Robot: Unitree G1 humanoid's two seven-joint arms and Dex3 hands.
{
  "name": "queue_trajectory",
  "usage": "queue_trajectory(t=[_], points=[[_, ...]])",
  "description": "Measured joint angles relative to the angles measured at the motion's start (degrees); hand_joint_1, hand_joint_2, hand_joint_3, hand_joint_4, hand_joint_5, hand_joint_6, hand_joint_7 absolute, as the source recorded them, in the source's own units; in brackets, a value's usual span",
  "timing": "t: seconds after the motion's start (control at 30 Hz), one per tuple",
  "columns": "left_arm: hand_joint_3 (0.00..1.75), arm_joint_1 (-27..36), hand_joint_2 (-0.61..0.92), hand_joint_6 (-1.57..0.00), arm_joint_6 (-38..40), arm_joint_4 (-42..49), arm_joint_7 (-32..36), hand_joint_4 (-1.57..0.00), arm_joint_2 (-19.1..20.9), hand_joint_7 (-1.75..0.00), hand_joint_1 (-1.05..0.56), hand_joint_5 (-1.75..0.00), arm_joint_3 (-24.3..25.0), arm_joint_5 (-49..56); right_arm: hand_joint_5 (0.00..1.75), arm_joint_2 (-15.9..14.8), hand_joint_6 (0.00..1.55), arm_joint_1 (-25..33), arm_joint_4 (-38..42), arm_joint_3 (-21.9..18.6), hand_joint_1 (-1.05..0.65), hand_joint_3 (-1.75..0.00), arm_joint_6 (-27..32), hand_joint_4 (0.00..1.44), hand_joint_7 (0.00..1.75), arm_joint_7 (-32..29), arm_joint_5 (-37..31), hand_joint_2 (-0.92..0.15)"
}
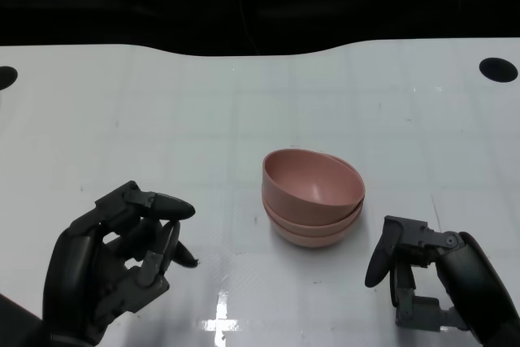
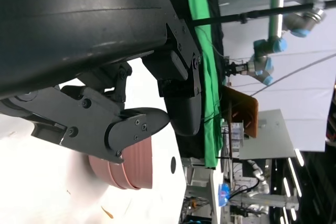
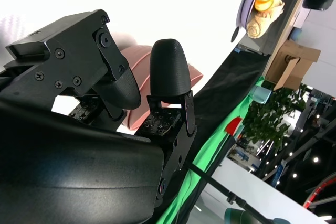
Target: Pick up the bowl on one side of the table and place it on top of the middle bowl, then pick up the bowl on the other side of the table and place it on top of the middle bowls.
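Note:
A stack of pink bowls (image 1: 313, 193) stands in the middle of the white table (image 1: 203, 111); the top bowl sits tilted in the ones beneath. My left hand (image 1: 114, 270) hovers at the lower left, well apart from the stack, fingers bent with nothing in them. On the other side my right hand (image 1: 422, 274) is close to the stack, fingers apart and empty. In the left wrist view the bowls (image 2: 128, 166) show past the fingers (image 2: 134, 127). The right wrist view shows the bowls (image 3: 140, 64) between its fingers (image 3: 168, 69).
Two round black holes mark the table's far corners (image 1: 497, 69) (image 1: 4, 77). Beyond the table's curved far edge it is dark. A green cloth (image 2: 207, 77) and a blue-jointed robot arm (image 2: 265, 61) show in the left wrist view's background.

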Motion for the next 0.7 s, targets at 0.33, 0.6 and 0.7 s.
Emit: queue_trajectory(t=[0.33,0.6,0.7], points=[[1.29,-0.2,0.45,-0.79,1.0,3.6,-4.3,-0.89,-0.1,-1.58,-0.15,-1.75,2.8,0.0,1.75,0.0,0.83,0.0,0.5,0.0,0.01,-1.62,-0.1,0.92,1.41,-0.1,0.1,-0.23],[1.26,-0.5,0.44,-0.81,1.3,3.9,-6.8,-0.91,-0.6,-1.55,-0.14,-1.7,3.3,-0.8,1.75,0.0,0.83,0.0,0.8,0.0,0.01,-1.61,-0.2,0.92,1.41,-0.1,0.1,-0.23],[1.25,-0.5,0.43,-0.82,1.3,4.6,-7.8,-0.91,-0.7,-1.54,-0.15,-1.69,3.3,-0.8,1.75,0.0,0.83,0.0,0.8,0.0,0.01,-1.61,-0.4,0.92,1.4,-0.2,0.1,-0.23]])
